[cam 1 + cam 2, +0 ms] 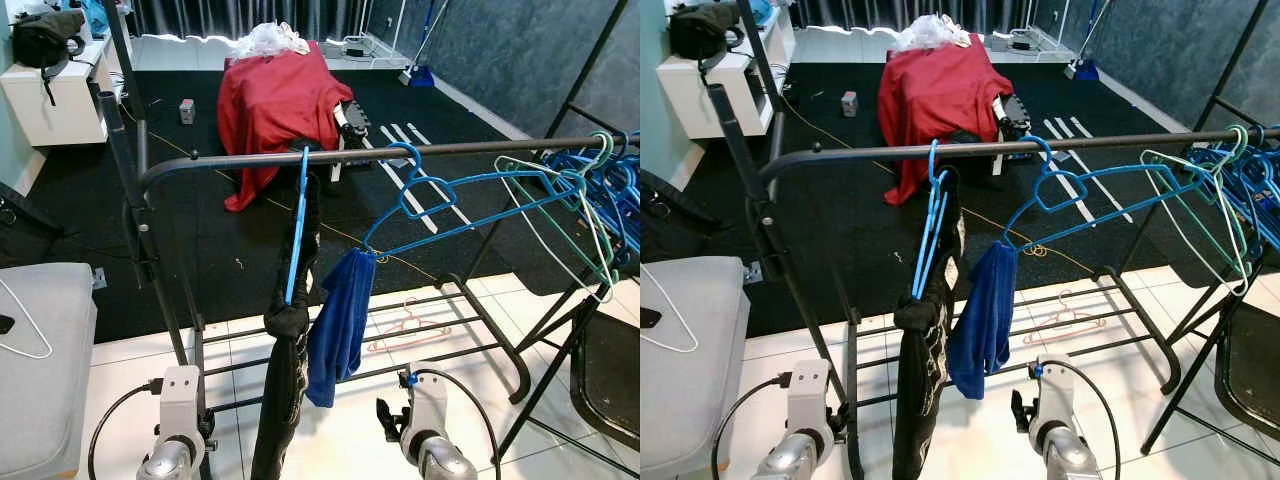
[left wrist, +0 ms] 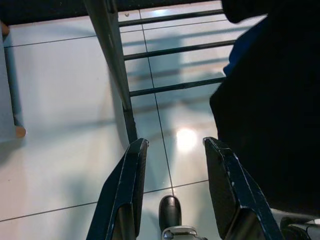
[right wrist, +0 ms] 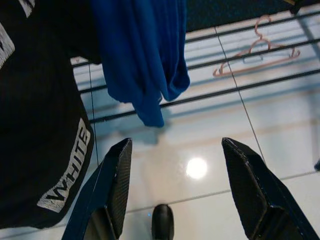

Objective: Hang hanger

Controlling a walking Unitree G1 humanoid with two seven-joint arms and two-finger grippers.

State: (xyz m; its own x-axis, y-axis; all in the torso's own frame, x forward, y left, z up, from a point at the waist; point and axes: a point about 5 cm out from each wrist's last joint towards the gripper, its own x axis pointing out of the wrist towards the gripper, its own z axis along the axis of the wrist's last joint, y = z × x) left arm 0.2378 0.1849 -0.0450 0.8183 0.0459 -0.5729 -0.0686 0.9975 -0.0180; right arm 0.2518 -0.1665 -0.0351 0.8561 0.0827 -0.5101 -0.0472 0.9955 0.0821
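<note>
At the far left a grey padded seat (image 1: 40,360) is seen, with a thin white wire hanger (image 1: 25,335) laid flat on its top. The left gripper (image 2: 172,187) is held low over the glossy white floor tiles (image 2: 60,125), its two black fingers parted and holding nothing, beside the rack's dark metal upright (image 2: 112,65). On the round grey rail (image 1: 400,153) a blue plastic hanger (image 1: 297,225) is hooked, turned edge-on, and a long black garment (image 1: 285,380) with white lettering is carried on it, so the task's thing is judged already hung. Just beside it a second blue hanger (image 1: 455,200) is tilted by the soft blue cloth (image 1: 338,325) bunched at its low end. The right gripper (image 3: 172,187) is likewise spread empty below that cloth. A pink hanger (image 3: 257,50) lies on the floor beneath the rack's lower bars. At the right, several blue, green and white hangers (image 1: 590,190) are crowded on the rail.
</note>
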